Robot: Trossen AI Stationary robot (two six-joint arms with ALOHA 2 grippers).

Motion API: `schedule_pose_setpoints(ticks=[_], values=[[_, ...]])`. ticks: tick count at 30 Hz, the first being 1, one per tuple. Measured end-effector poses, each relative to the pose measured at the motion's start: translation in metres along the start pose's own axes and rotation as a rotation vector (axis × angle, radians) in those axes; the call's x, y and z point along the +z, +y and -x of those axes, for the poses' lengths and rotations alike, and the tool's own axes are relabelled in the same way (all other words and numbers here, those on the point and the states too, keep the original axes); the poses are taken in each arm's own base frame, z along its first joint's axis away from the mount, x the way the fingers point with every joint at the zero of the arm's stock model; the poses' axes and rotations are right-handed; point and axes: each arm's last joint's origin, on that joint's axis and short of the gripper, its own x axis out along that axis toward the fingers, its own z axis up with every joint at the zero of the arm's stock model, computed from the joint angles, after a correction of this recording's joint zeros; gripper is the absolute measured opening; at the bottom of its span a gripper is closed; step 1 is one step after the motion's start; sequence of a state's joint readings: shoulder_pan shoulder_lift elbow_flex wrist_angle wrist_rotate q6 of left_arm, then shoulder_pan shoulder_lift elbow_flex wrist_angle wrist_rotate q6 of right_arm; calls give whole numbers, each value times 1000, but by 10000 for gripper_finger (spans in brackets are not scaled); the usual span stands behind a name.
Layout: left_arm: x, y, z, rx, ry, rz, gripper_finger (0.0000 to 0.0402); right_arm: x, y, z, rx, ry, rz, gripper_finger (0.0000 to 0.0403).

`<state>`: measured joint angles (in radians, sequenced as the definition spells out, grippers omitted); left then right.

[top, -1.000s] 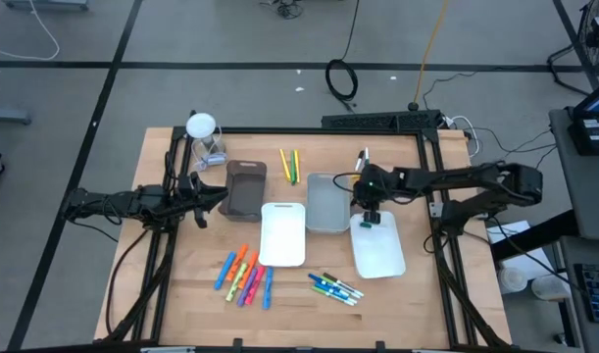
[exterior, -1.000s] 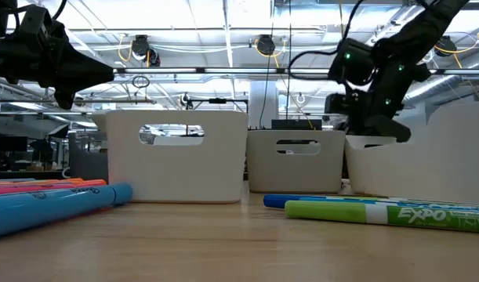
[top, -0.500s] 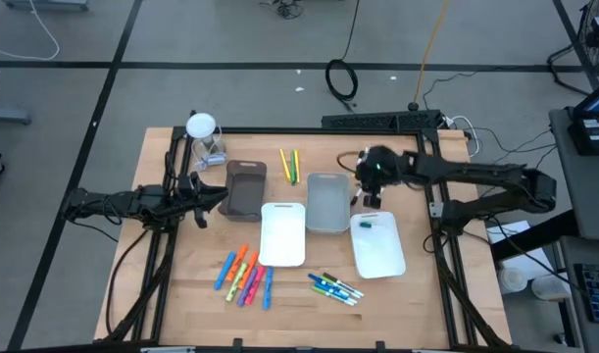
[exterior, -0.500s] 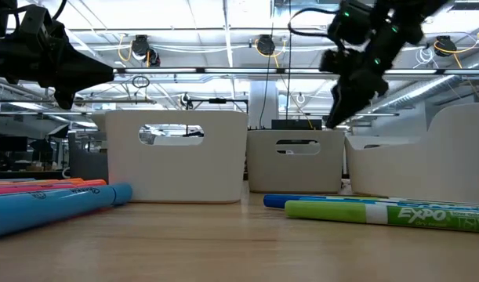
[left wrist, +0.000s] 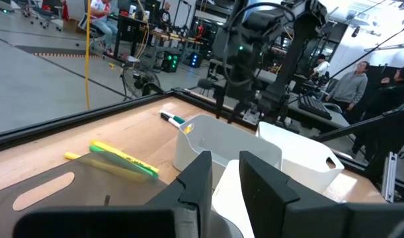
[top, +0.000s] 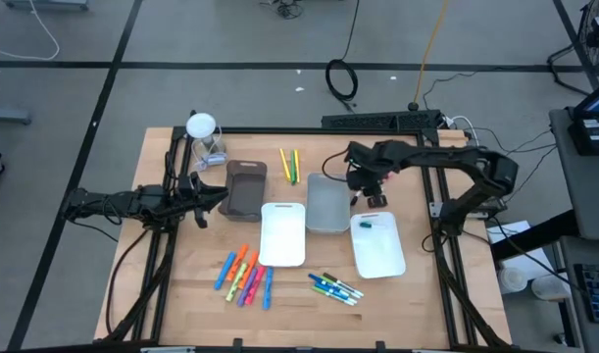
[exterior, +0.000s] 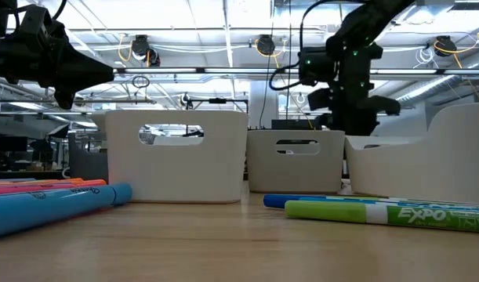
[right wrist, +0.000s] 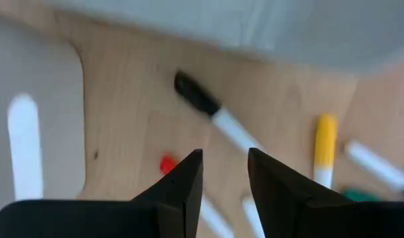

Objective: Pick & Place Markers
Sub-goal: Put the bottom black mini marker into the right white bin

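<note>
Below the right tool [right wrist: 223, 173] — fingers parted, empty — a black-capped marker [right wrist: 211, 112], long axis diagonal across the wood.

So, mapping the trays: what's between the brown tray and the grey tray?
In the high view, yellow and green markers on bare wood lie between the brown tray and grey tray.

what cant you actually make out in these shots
- High view: the pens under the right gripper are hidden by the arm.
- Right wrist view: the black-capped pen and yellow pen are blurred; no labels readable.
- Low view: the inside of the white tray is hidden by its own wall.
- Left wrist view: the left gripper hides the table right in front.
</note>
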<state>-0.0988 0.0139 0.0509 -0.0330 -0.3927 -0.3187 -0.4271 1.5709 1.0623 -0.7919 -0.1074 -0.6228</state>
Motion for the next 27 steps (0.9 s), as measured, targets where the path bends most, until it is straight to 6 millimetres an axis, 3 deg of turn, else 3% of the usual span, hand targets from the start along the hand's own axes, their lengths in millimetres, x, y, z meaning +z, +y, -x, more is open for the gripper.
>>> schedule_pose_setpoints(ticks=[7, 27], values=[[0, 0, 0, 0, 0, 0, 79, -3, 3, -17, -79, -9, 140, 110], [0, 0, 0, 0, 1, -1, 79, -28, 9, -50, -122, -51, 120, 109]])
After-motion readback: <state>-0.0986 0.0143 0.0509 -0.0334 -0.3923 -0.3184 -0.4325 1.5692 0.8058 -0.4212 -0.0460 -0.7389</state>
